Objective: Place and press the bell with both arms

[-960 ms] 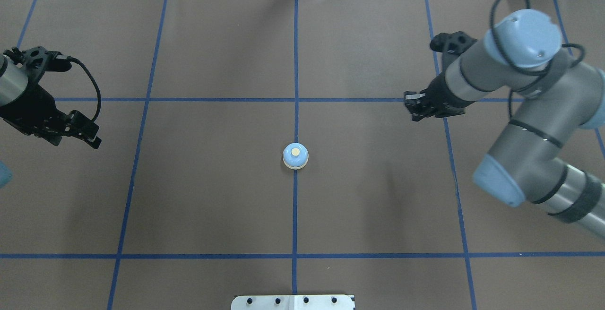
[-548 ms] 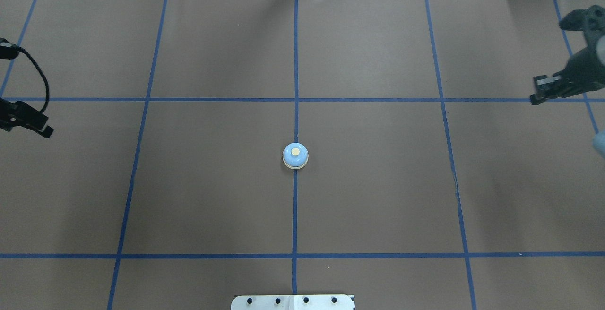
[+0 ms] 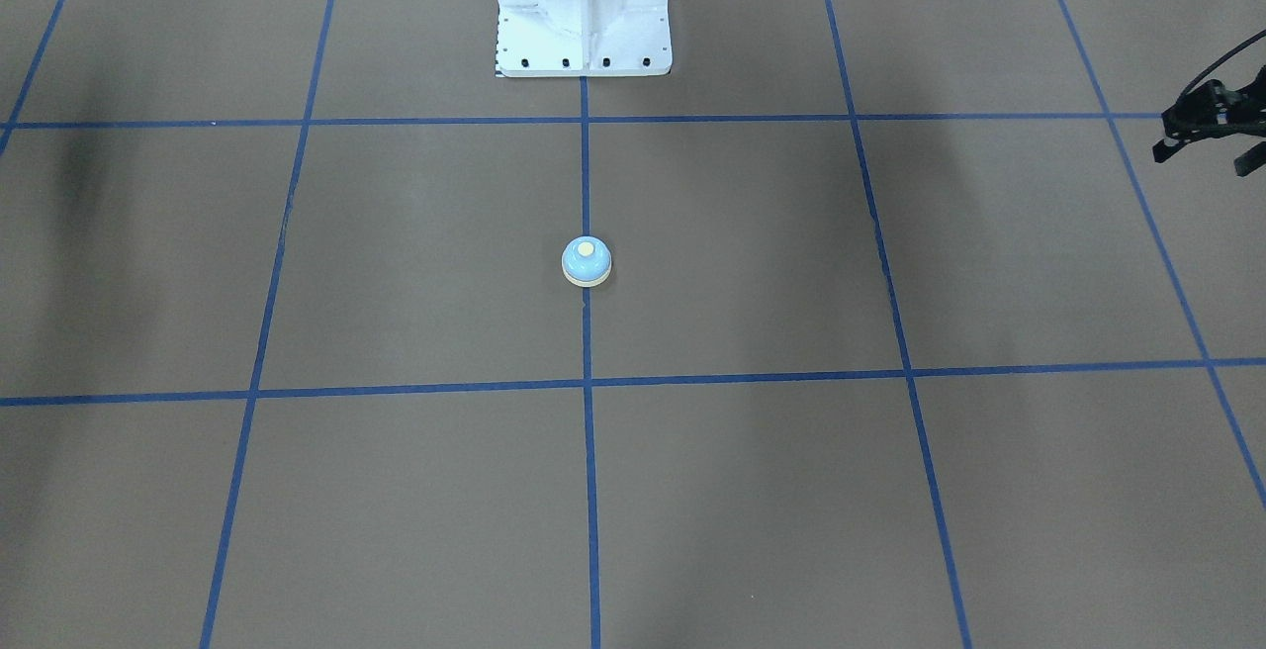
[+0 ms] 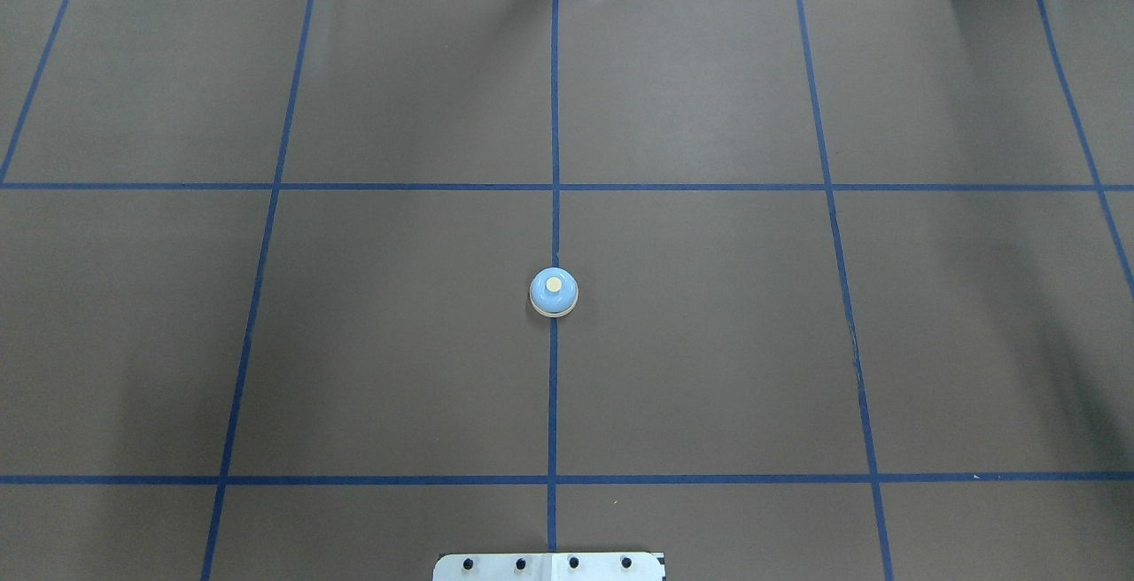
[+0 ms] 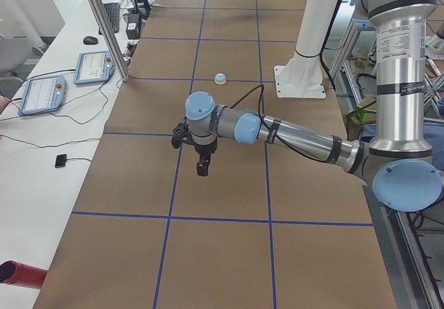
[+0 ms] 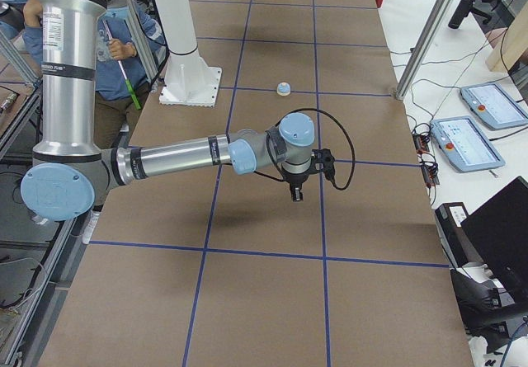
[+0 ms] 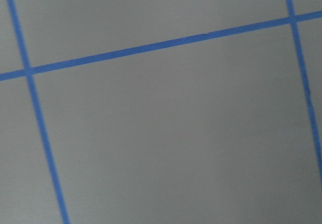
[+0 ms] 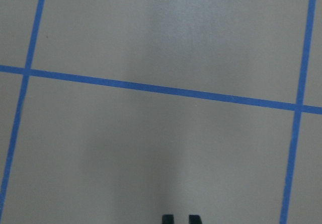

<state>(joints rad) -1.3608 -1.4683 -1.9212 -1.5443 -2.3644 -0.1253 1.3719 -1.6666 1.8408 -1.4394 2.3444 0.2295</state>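
Observation:
The bell (image 4: 554, 292), light blue with a cream button, stands alone on the centre tape line; it also shows in the front view (image 3: 587, 261). Both arms are far from it and out of the overhead view. My left gripper (image 5: 201, 165) hangs above the mat at the table's left end; it is wide open. The black gripper and a light blue joint cap of the left arm (image 3: 1209, 123) show at the front view's edge. My right gripper (image 6: 297, 190) hangs over the right end; its fingertips (image 8: 167, 218) stand close together and hold nothing.
A brown mat (image 4: 709, 342) with blue tape grid lines covers the table. The white bolted pedestal (image 3: 584, 6) stands at the robot's side. Tablets (image 5: 94, 67) and cables lie beyond the table's far edge. A person (image 6: 124, 49) stands by the pedestal.
Both arms have swung outward, the left to the left and the right to the right, and have left the overhead view. The bell has not moved.

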